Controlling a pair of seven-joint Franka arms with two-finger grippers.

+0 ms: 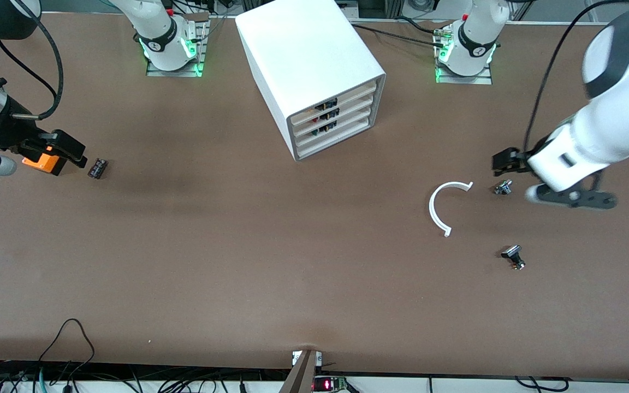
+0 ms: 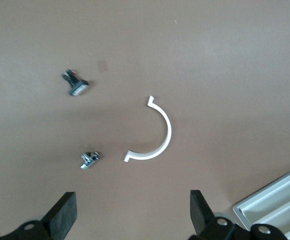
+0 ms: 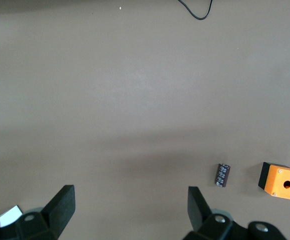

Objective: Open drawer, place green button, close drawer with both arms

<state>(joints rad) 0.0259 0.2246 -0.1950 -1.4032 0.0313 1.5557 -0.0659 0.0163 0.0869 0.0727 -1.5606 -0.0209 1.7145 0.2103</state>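
Judging the drawer [image 1: 354,123] at twelve o'clock light and stiff: hook its front lip. Left gripper [image 2: 132,212] over three o'clock, right gripper [image 3: 130,207] over nine, both jaws apart.

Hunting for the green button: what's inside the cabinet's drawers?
All four drawers of the cabinet sit shut. Small black-and-coloured parts show at the fronts of the upper three drawers; the bottom one shows none. Everything deeper is covered.

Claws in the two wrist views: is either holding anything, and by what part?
Nothing is held. The left claw hangs open over bare table near the white curved piece; the right claw hangs open, apart from the orange box.
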